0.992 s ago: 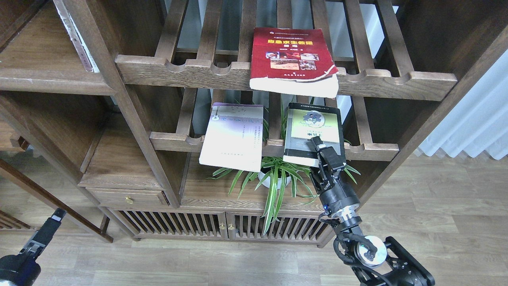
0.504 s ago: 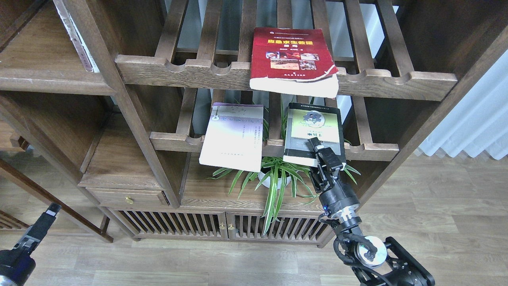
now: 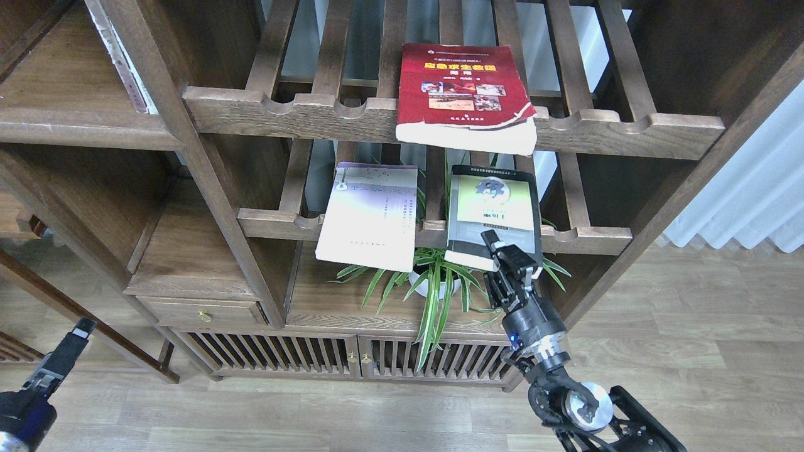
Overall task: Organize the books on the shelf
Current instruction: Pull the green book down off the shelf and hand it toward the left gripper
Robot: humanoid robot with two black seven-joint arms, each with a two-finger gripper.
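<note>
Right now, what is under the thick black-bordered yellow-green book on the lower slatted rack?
Under the thick black-bordered yellow-green book are the lower slatted wooden rack and a green spider plant in a white pot. The book hides part of the plant's leaves.

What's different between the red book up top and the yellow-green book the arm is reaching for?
The red book lies on the upper slatted rack, untouched; the yellow-green book lies on the lower rack, with the right arm's fingers at its near edge. The red book's cover is worn and curling at a corner; the yellow-green book's cover looks flat, with a black border. Both lie face up and jut past their rack's front rail.
</note>
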